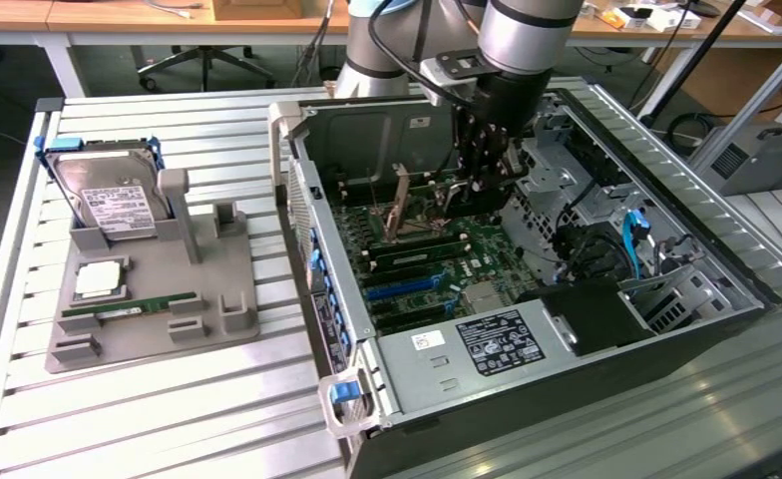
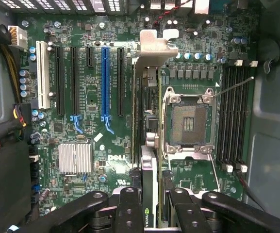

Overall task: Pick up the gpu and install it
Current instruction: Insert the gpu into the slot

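Tabletop (image 1: pixel 165 399): I see a slatted metal surface carrying everything else. Computer case (image 1: pixel 710 329): it lies on its side with the panel off, and the arm (image 1: pixel 525 40) reaches down into it from above. Motherboard (image 2: pixel 106 141): green, directly beneath the tool, with a row of black expansion slots and one blue slot (image 2: pixel 105 82) to one side of the tool, and the open processor socket (image 2: pixel 188 121) on the other side. Gray fixture (image 1: pixel 165 289): well apart from the tool, outside the case, it holds a hard drive (image 1: pixel 109 200) and a green memory stick (image 1: pixel 132 307). Tool (image 2: pixel 153 199): I have its two fingers (image 2: pixel 130 208) clamped on the upper edge of the gpu (image 2: pixel 147 121). The gpu stands on edge below the tool, between the slot row and the socket, its silvery bracket (image 2: pixel 156 41) at the end farthest from the tool. I cannot tell whether its lower edge touches a slot.
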Action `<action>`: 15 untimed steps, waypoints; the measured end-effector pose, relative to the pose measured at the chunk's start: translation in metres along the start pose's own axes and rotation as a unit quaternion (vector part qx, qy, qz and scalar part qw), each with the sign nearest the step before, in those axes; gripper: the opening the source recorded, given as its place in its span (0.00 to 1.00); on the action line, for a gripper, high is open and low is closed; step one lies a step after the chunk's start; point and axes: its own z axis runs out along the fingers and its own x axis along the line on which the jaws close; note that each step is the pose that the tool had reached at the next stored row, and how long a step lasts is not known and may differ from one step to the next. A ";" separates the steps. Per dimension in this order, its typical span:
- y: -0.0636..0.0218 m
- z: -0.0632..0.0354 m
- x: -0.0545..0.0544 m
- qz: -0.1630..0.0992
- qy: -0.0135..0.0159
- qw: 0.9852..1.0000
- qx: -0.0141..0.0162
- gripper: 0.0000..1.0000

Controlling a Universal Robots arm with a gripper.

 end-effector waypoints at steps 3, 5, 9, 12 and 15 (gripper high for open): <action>0.0012 0.0005 0.000 0.000 0.000 1.000 0.000 0.27; 0.0022 0.0008 0.001 0.000 0.000 1.000 0.000 0.27; 0.0033 0.0015 0.002 0.000 0.000 1.000 0.000 0.27; 0.0038 0.0019 0.002 0.000 0.000 1.000 0.000 0.27; 0.0042 0.0025 0.003 0.000 0.000 1.000 0.000 0.27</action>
